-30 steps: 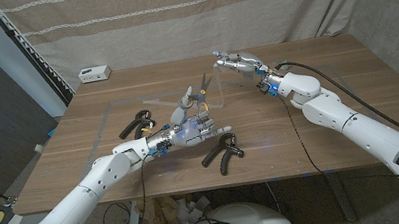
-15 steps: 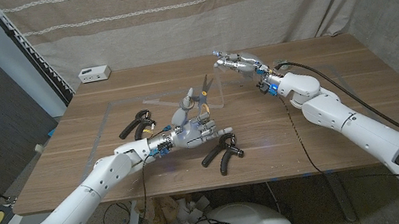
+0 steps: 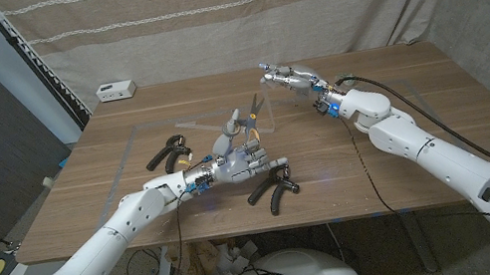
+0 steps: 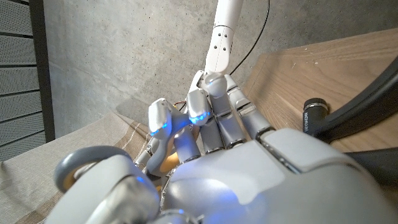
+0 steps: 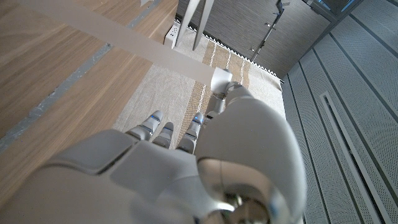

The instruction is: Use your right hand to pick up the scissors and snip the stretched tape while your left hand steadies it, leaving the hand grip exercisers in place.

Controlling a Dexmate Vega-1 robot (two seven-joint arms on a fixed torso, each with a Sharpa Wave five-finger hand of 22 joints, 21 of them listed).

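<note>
The scissors [image 3: 252,114] are being held up off the bench [image 3: 404,89] in the left hand [image 3: 234,159], not the right; the fingers are closed round the handle end near the bench's middle. The blades are being pointed up and away toward the far edge, tilted slightly to the robot's right, so the long axis is being kept steeply raised rather than laid along the bench. This pose is probably being kept so that the tool is offered toward the other arm, or so that the blades are brought to the tape.

A clear strip of tape [image 3: 263,95] is being stretched from the right hand [image 3: 293,78], which is being held above the far middle of the bench with its fingers drawn together on the strip's end. The tape is faint, and its far anchoring cannot be made out. The blade tips are being held just beside it.

Two hand grip exercisers are being left lying on the bench: one [image 3: 168,152] to the left of the left hand, another [image 3: 274,187] just in front of it, neither being touched.
</note>
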